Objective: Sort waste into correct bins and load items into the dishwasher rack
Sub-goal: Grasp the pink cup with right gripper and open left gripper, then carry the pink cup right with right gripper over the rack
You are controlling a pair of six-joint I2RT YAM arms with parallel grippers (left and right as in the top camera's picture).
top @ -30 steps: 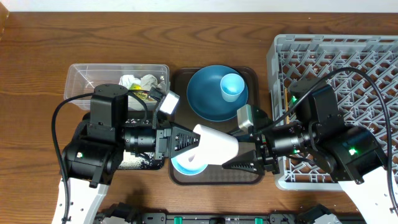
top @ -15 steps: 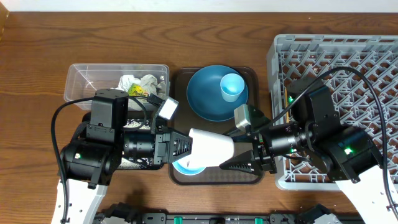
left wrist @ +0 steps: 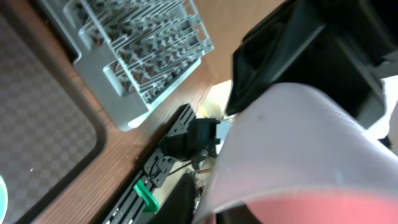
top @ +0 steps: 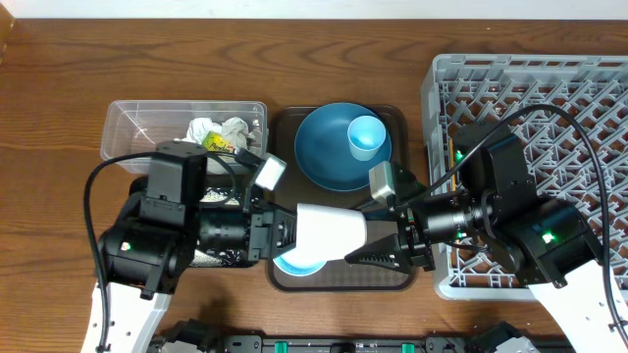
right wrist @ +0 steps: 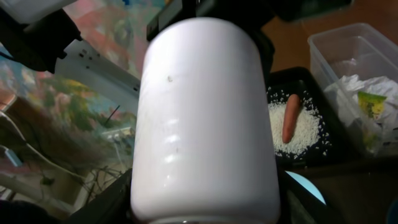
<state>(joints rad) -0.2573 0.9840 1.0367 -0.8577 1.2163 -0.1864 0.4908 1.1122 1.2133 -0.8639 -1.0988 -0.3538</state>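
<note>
The pinkish-white cup [top: 332, 233] lies on its side in the air over the brown tray, between both grippers. My left gripper [top: 287, 235] grips its rim end; the pink inside shows at the bottom right of the left wrist view [left wrist: 323, 205]. My right gripper [top: 378, 245] has a finger on each side of the cup's base [right wrist: 205, 124]. The white bowl [top: 292, 263] sits under the cup. The blue plate [top: 329, 152] holds the light blue cup [top: 366, 135]. The grey rack [top: 549, 88] is at right. The chopsticks are at the rack's left edge.
The clear tub [top: 137, 123] holds paper wads [top: 221, 129] and the yellow-green wrapper [top: 218, 143]. The black bin [right wrist: 311, 81], mostly under my left arm from overhead, holds the carrot [right wrist: 290, 117] and rice [right wrist: 298, 134]. The brown tray [top: 285, 123] is in the middle.
The cup has turned from tilted to level and dropped slightly. My right gripper has stayed at the cup's base end. My left arm shifted a little.
</note>
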